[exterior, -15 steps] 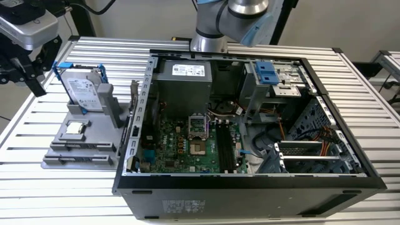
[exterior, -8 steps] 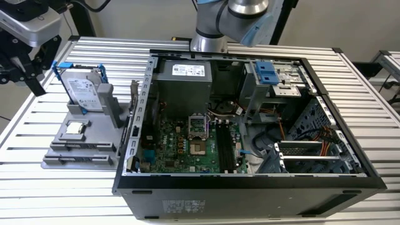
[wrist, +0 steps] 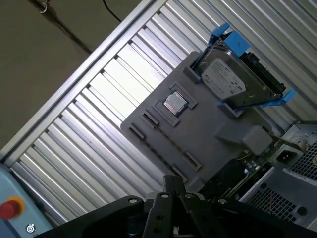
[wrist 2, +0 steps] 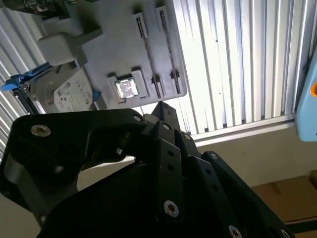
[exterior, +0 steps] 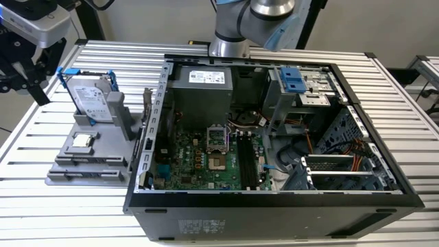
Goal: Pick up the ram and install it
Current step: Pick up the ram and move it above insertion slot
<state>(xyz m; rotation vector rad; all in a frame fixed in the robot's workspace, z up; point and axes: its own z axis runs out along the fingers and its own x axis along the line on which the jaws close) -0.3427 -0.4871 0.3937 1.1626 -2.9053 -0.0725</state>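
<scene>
Reaching for the ram is the step in hand, I think: it is not picked up yet. The tool hangs by the bench edge at the exterior view's upper left, tipped toward the grey holder; it is closed. The ram stands on its thin edge in the holder, just beside the computer case. Grabbing it calls for lining up over that edge. The arm rises behind the case.
</scene>
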